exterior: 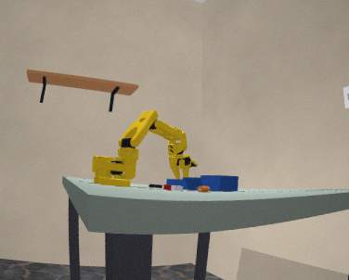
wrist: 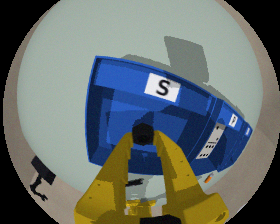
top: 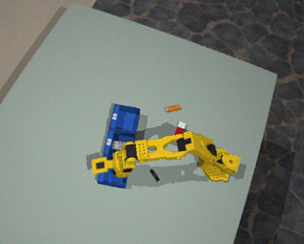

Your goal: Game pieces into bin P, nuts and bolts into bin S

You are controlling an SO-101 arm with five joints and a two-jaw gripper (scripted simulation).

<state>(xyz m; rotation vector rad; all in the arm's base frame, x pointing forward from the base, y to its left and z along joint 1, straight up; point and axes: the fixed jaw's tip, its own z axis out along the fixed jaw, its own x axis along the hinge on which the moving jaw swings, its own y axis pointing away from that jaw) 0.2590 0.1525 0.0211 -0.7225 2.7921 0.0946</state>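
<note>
Over the bin marked S [wrist: 91, 112], the gripper [exterior: 180, 176] [wrist: 143, 134] is clamped on a black nut [wrist: 143, 134]; a domino [top: 118, 145] [wrist: 210, 141] lies in the middle bin [top: 110, 135] [wrist: 220, 102]

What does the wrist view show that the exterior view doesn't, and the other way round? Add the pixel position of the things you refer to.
Only wrist: the white S label [wrist: 162, 87] and a black hexagonal piece [wrist: 143, 134] held between the tool's [exterior: 179, 177] [wrist: 143, 135] fingertips.

Only exterior: the brown wall shelf [exterior: 81, 82] and the red-and-white block [exterior: 173, 187].

Both: blue bins [exterior: 220, 183] [wrist: 100, 127], and the orange cylinder [exterior: 203, 188] [wrist: 208, 178].
</note>
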